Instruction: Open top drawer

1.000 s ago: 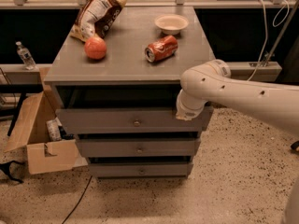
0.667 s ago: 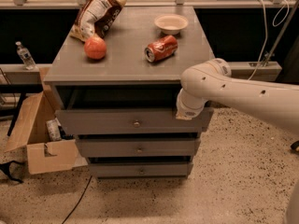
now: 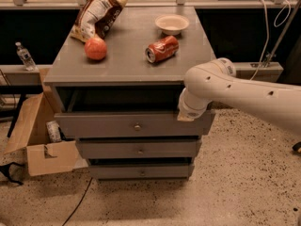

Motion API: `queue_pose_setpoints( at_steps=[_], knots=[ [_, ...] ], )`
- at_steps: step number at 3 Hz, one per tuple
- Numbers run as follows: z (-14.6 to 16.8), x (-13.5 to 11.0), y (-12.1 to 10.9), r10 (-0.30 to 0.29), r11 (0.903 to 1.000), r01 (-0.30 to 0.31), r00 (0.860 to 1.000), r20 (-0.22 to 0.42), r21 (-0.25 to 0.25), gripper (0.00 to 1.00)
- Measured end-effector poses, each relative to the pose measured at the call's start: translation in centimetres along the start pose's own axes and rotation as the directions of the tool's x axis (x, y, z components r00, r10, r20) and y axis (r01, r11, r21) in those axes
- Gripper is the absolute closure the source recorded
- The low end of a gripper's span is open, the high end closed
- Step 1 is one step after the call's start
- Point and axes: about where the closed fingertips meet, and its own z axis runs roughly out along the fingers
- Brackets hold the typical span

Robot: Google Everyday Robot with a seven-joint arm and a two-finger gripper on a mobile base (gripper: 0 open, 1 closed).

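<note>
Grey wooden top drawer [image 3: 103,125]: is standing pulled partway out of the cabinet, with its front jutting forward of the drawers beneath and a dark opening showing under the worktop's edge.
Brass knob [image 3: 137,126]: is sitting at the centre of the top drawer's front, well left of the gripper.
Gripper [image 3: 187,113]: is sitting at the right end of the top drawer's upper edge, just below the worktop's front right corner. Its tip is dipping behind the drawer front, so whether it is open or closed cannot be told.
Arm [image 3: 244,92]: white and perforated, is reaching in from the right and bending down to the drawer.
Worktop [image 3: 127,65]: grey, is carrying four things.
Chip bag [image 3: 96,13]: is lying at the back left.
Fruit [image 3: 96,48]: round and orange-red, is sitting just in front of the chip bag.
Soda can [image 3: 162,49]: red, is lying on its side near the middle.
Bowl [image 3: 171,24]: white, is standing upright behind the soda can.
Middle drawer [image 3: 139,149]: is sitting nearly shut.
Bottom drawer [image 3: 141,172]: is sitting nearly shut.
Cardboard box [image 3: 40,145]: is standing open on the speckled floor, left of the cabinet.
Water bottle [image 3: 24,55]: is standing on a ledge at the far left.
</note>
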Motion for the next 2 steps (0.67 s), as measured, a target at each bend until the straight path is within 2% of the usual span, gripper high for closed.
queue_pose_setpoints(
  at_steps=[2],
  knots=[
    [0.0, 0.0, 0.0, 0.0, 1.0, 0.0, 1.0, 0.0, 0.0, 0.05]
  ],
)
